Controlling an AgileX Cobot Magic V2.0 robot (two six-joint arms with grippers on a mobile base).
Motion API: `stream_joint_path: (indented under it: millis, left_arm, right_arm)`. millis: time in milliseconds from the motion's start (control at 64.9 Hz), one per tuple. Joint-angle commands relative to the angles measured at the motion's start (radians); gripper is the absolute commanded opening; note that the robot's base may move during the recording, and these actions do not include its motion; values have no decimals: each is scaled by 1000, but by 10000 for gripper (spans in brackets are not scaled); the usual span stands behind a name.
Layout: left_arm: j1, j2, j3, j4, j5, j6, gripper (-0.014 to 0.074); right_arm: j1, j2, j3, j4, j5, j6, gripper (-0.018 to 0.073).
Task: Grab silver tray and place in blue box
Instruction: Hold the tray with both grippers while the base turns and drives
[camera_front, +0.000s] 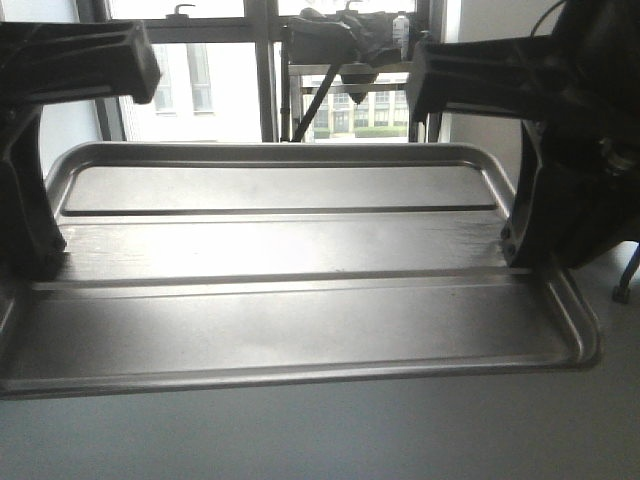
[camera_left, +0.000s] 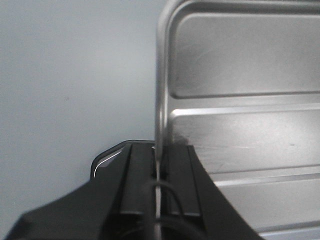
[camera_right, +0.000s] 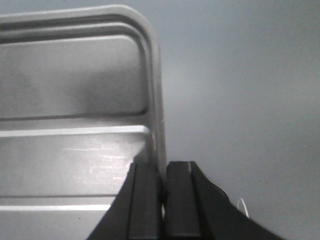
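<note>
The silver tray (camera_front: 290, 300) fills the front view and hangs level in the air, held by both arms. My left gripper (camera_front: 35, 265) is shut on the tray's left rim; in the left wrist view its fingers (camera_left: 142, 180) pinch the thin rim of the tray (camera_left: 240, 90). My right gripper (camera_front: 520, 255) is shut on the right rim; in the right wrist view its fingers (camera_right: 180, 200) clamp the edge of the tray (camera_right: 70, 90). The blue box is out of view.
A plain grey surface (camera_front: 320, 430) lies below the tray and shows beside it in both wrist views (camera_left: 65, 75) (camera_right: 240, 90). Windows and a metal frame with dark gear (camera_front: 340, 40) stand behind.
</note>
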Motion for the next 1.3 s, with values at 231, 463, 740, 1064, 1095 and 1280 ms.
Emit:
stream_joint_path:
  millis: [231, 463, 740, 1064, 1095, 1280]
  left_arm:
    - [-6, -28, -22, 38, 37, -11, -15]
    - [-6, -28, -22, 40, 39, -11, -15]
    - [-6, -28, -22, 40, 39, -11, -15]
    - [-6, -28, -22, 40, 39, -11, -15]
    - [-6, -28, -22, 40, 39, -11, -15]
    - [-6, -28, -22, 40, 39, -11, -15]
  right_arm:
    - [-5, -29, -23, -63, 20, 2, 59]
    - [-5, -29, -23, -63, 20, 2, 59]
    - [-5, -29, -23, -63, 20, 2, 59]
    - [-5, -29, -23, -63, 20, 2, 59]
    - [-5, -29, -23, -63, 20, 2, 59]
    - [-5, -29, -23, -63, 20, 2, 59]
